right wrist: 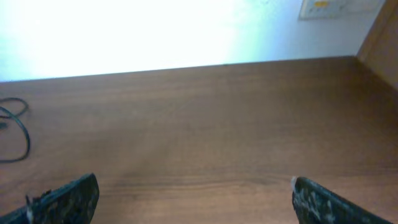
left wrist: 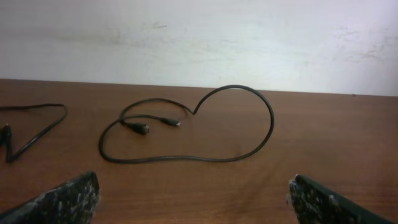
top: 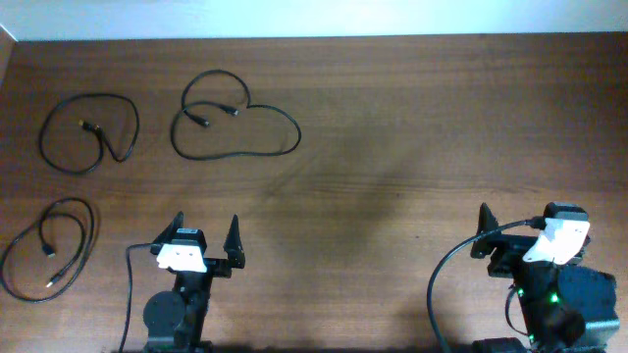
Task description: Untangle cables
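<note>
Now we rest left fingers [top: 178, 227] and right fingers [top: 484, 221] apart, clear of three separate cables [left wrist: 142, 129] on the tabletop [top: 412, 118]

Right of the heart-shaped cable [top: 204, 122] the tabletop [top: 422, 137] is bare wood to its edge, wide room for a pincer. Between that cable and the wide-spread left pincer [top: 207, 221] the wood is free. Left of it, across a bare strip, lies a second cable [top: 86, 126]. A third cable [top: 47, 247] lies further left, by the near edge.
</note>
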`<state>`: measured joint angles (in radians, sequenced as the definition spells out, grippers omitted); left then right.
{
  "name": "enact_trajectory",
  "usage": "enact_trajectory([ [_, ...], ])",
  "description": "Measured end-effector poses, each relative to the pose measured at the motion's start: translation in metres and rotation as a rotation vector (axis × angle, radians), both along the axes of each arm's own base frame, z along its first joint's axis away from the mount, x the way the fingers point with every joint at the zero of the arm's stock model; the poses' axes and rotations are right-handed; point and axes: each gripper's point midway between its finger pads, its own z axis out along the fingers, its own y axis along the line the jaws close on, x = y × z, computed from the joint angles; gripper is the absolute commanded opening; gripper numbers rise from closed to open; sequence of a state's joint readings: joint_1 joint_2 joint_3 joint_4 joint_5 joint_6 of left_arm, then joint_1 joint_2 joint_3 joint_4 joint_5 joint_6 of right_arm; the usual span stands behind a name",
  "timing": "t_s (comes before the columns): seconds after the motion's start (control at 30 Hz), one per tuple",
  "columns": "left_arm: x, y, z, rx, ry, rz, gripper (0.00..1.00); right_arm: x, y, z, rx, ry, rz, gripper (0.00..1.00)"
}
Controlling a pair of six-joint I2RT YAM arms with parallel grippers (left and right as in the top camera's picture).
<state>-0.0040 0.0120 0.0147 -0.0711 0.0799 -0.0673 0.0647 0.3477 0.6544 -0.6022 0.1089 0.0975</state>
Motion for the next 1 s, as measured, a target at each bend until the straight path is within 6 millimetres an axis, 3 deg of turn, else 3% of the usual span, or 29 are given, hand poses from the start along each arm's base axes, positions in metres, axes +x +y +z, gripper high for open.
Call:
enact_trajectory([
  [0.07, 0.0, 0.0, 0.0, 0.0, 0.0, 0.0, 0.99, 0.002, -0.004, 0.0, -0.003, -0.081, -0.006, 0.99],
  [0.3, 0.0, 0.0, 0.0, 0.0, 0.0, 0.0, 0.99, 0.006, 0.004, -0.052, 0.007, -0.188, 0.065, 0.98],
  [0.47, 0.0, 0.0, 0.0, 0.0, 0.0, 0.0, 0.99, 0.009, 0.007, -0.076, 0.009, -0.172, 0.079, 0.98],
  [1.0, 0.0, 0.0, 0.0, 0.0, 0.0, 0.0, 0.99, 0.012, 0.006, -0.076, 0.0, -0.193, 0.079, 0.98],
])
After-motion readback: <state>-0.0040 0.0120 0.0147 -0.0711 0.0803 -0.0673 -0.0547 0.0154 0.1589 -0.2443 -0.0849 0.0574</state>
